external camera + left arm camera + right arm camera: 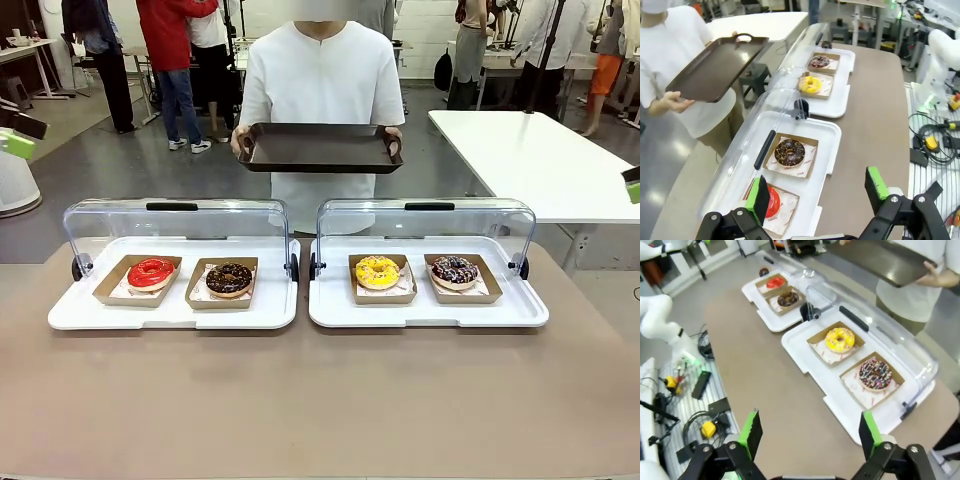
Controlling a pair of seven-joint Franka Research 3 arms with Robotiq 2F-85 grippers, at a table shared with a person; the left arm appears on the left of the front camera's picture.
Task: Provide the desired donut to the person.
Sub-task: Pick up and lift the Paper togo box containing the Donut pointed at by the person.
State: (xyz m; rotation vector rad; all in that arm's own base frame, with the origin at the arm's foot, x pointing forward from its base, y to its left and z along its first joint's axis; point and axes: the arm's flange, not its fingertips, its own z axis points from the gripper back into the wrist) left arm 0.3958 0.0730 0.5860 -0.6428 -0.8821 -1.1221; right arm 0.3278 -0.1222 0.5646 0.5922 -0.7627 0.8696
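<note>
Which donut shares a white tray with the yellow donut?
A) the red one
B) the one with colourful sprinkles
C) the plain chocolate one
B: the sprinkled donut sits right beside the yellow donut, each in its own little cardboard box, inside the same white tray on the robot's right side of the table.

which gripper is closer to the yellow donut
Right. The right gripper hovers open a good way from the yellow donut. The left gripper is high up, out past the red donut, with the chocolate donut lying between it and the yellow one.
</note>
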